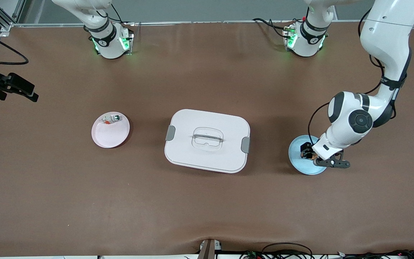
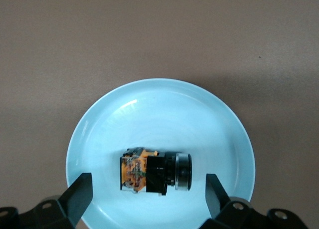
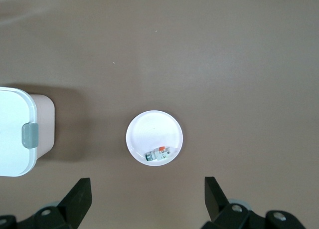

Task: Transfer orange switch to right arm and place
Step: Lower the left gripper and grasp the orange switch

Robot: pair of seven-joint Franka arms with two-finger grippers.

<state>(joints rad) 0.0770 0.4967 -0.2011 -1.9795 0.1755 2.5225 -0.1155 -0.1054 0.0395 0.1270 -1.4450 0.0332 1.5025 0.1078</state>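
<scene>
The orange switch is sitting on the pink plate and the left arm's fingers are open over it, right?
Not quite. The orange switch lies on the blue plate, not the pink one, as the left wrist view shows. The left gripper does hang over it with its fingers open.

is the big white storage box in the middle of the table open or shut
Shut. The white rectangular plastic box has its handled lid seated flat on top, and both grey side latches lie against its ends.

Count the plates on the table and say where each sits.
2. The blue plate lies at the left arm's end, holding the orange switch; the pink plate lies at the right arm's end. None looks hidden.
</scene>
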